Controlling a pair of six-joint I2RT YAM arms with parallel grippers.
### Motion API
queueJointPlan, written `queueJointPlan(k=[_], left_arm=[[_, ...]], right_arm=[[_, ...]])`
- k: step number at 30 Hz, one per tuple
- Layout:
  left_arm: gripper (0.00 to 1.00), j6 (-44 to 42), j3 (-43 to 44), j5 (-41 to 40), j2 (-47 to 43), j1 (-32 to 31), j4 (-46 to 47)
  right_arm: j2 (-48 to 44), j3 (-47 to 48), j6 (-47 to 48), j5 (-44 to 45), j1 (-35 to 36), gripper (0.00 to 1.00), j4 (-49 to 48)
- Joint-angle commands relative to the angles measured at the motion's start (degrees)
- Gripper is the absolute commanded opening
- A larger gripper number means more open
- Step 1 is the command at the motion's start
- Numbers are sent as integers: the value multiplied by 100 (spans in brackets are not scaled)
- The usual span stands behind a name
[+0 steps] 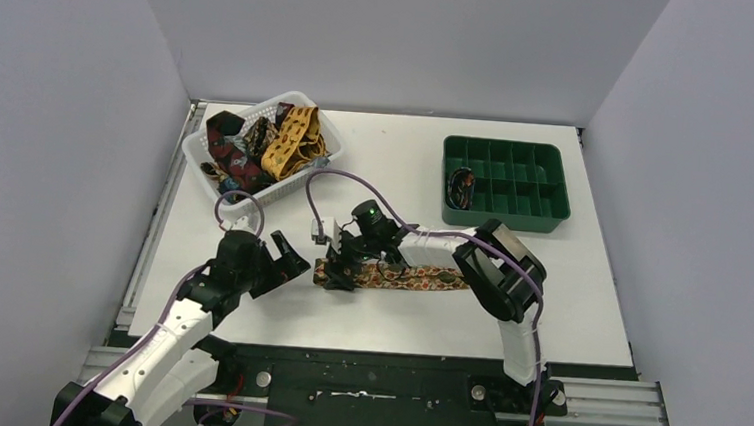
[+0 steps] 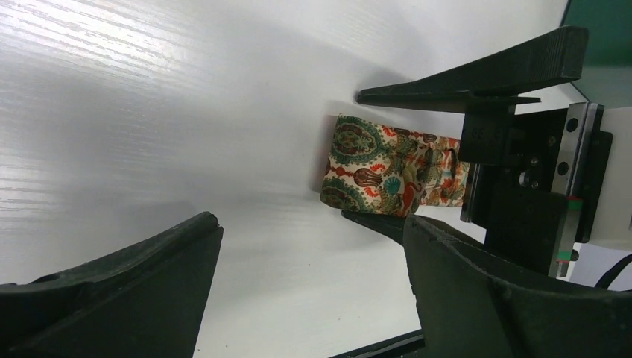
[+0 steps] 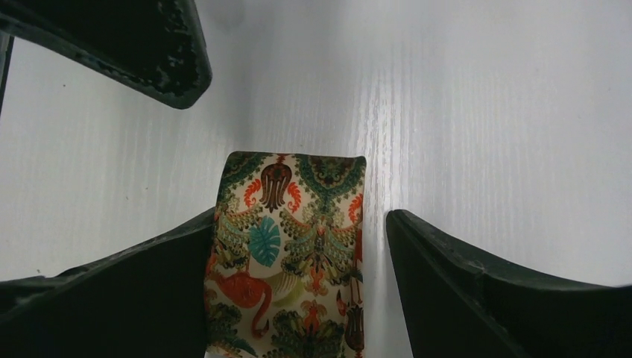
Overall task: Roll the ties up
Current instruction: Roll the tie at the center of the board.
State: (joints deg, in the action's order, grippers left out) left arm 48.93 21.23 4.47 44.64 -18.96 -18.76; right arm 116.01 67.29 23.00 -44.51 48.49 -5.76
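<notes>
A brown-orange multicolour tie (image 1: 419, 276) lies flat across the table in front of the arms, its left end folded over into a thick edge (image 2: 373, 168). My right gripper (image 1: 341, 269) is open and straddles that end (image 3: 291, 253). One finger touches the tie's edge, and the other stands a small gap off it. My left gripper (image 1: 287, 260) is open and empty just left of the tie end, apart from it (image 2: 309, 231). More ties, dark red and mustard yellow (image 1: 293, 142), lie piled in a white basket.
The white basket (image 1: 197, 150) stands at the back left. A green compartment tray (image 1: 529, 199) at the back right holds one small dark coil (image 1: 460, 187). Purple cables loop over both arms. The table's near edge is some way from the grippers.
</notes>
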Motion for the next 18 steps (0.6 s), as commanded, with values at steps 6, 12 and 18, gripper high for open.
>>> queueJointPlan(k=[6,12,18], left_arm=[[90,-116,-22,207,61,76,318],[90,-133,-38,246,119,86,365],[90,-120,-84,308,184,86,460]], right_arm=[[61,63,293,-36,143,51,-52],[-113,-92,233,112,234,46,-109],[-278,-84,249,147,288,64,-67]])
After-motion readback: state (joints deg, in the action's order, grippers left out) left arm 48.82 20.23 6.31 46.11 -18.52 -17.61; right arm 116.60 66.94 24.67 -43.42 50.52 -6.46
